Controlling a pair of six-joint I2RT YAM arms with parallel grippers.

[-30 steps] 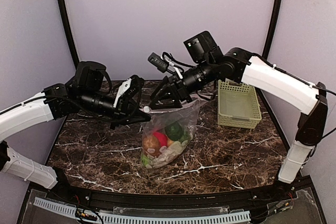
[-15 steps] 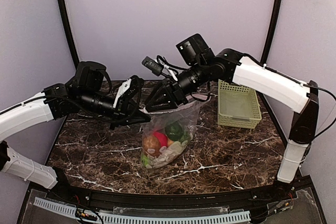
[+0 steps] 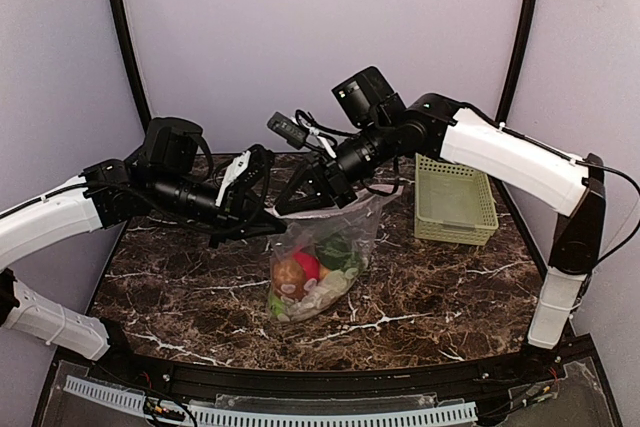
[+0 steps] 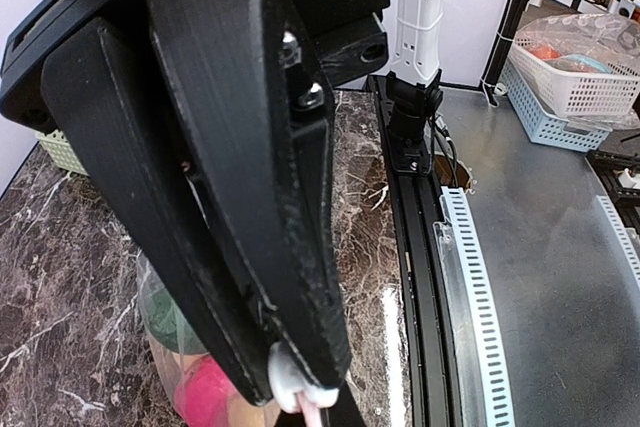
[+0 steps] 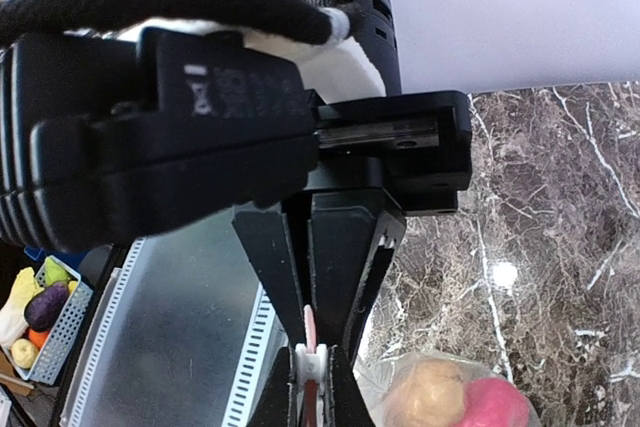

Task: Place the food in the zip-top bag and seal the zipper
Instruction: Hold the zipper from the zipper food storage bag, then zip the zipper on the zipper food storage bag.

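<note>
Your bag (image 3: 322, 255) stands mid-table (image 3: 170, 287), its belly full of food (image 3: 303, 272) and its top edge lifted. Both tools are clamped on the zipper (image 5: 311, 342). Your left gripper (image 3: 263, 215) pinches the strip at its left end, and your right gripper (image 3: 292, 204) pinches it just beside that. In each wrist view the jaws are pressed together with only the pale strip between them. The basket (image 3: 455, 197) sits well apart on the right.

Expect the bag to behave as thin, soft, slick film that crumples and slides under any grip on its walls. The toys look light, yet their weight likely drags on the top edge. The zipper is probably the stiffest part and the only place worth holding. Use your left pinch as the anchor and keep the right pinch firm enough that it can't skip along the track. A hard sideways pull could tip the bag over. You cannot tell from here how much of the strip is already sealed.
</note>
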